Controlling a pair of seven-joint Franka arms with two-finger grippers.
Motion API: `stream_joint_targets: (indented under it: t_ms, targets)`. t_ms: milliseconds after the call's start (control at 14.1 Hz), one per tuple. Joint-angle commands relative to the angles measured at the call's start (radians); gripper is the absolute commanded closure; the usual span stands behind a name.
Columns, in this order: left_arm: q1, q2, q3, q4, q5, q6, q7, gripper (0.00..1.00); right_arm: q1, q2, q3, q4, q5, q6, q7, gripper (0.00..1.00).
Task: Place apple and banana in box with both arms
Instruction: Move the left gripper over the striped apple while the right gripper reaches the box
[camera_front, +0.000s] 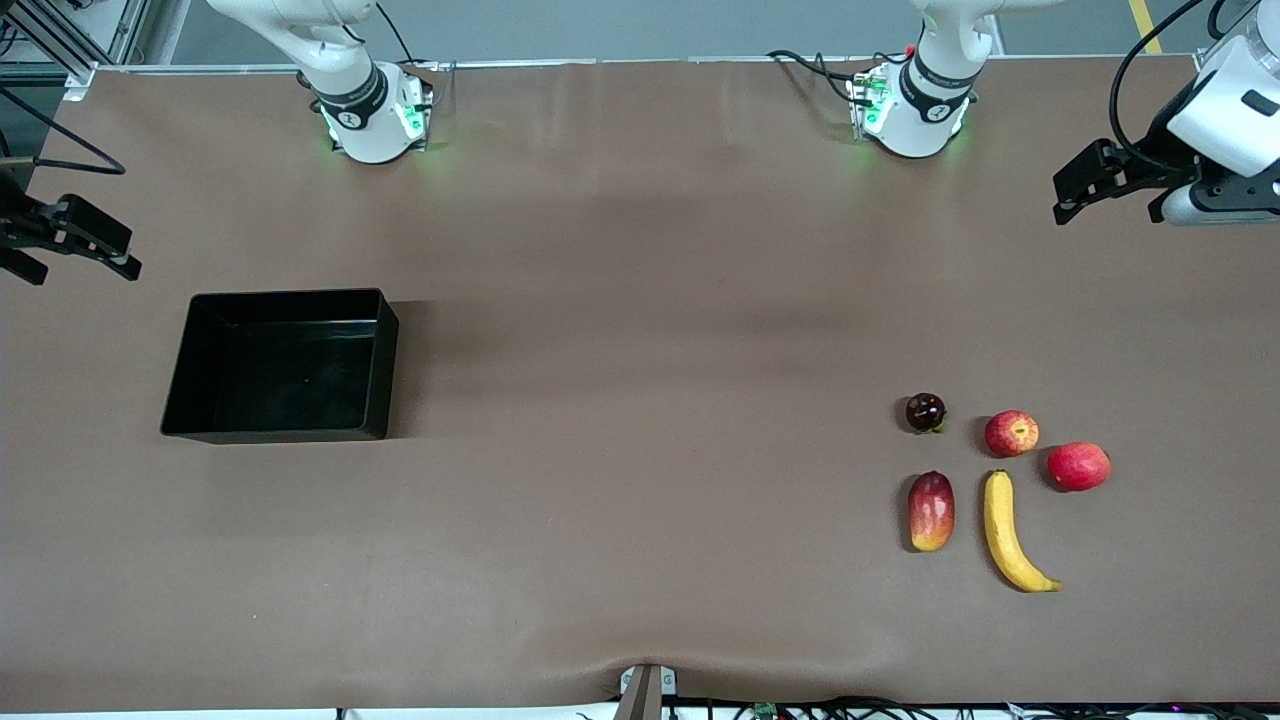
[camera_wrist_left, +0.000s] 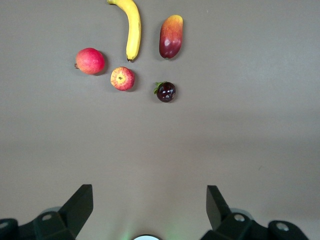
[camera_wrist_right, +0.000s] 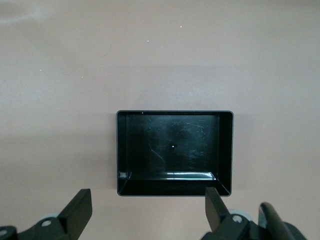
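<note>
The apple (camera_front: 1011, 433), red with yellowish streaks, lies toward the left arm's end of the table. The yellow banana (camera_front: 1008, 530) lies just nearer the front camera than it. Both show in the left wrist view, the apple (camera_wrist_left: 122, 78) and the banana (camera_wrist_left: 132, 27). The black box (camera_front: 290, 296) stands empty toward the right arm's end. My left gripper (camera_front: 1108, 205) is open and empty, high over the table edge at its own end, its fingers (camera_wrist_left: 80, 202) wide apart. My right gripper (camera_front: 88, 272) is open and empty, up beside the box (camera_wrist_right: 175, 113).
A plain red fruit (camera_front: 1078, 466) lies beside the apple. A red-yellow mango-like fruit (camera_front: 931, 511) lies beside the banana. A small dark fruit (camera_front: 925, 412) lies farther from the front camera than the mango-like fruit. Brown table cover (camera_front: 640, 350) spans between box and fruits.
</note>
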Motion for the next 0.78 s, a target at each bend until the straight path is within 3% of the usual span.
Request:
stream_joint_targets:
  t_ms: [0,142,355,568,710]
  targets:
    - [0.007,0.012,-0.003,0.026,0.009,-0.004,-0.007,0.00,-0.011,0.005,0.010,0.020,0.004,-0.011,0.008,0.00]
    - [0.010,0.012,0.005,0.028,0.012,-0.004,-0.004,0.00,-0.014,0.007,0.010,0.020,0.004,-0.007,0.008,0.00]
    - [-0.004,0.049,-0.007,0.061,0.159,-0.004,0.001,0.00,-0.028,0.036,0.008,0.020,0.006,0.003,0.004,0.00]
    - [0.004,0.090,-0.009,0.057,0.154,0.017,0.002,0.00,-0.057,0.102,0.008,0.020,-0.005,0.060,0.001,0.00]
    - [0.010,0.095,-0.007,0.000,0.148,0.121,0.013,0.00,-0.074,0.180,0.008,0.018,-0.008,0.075,-0.001,0.00]
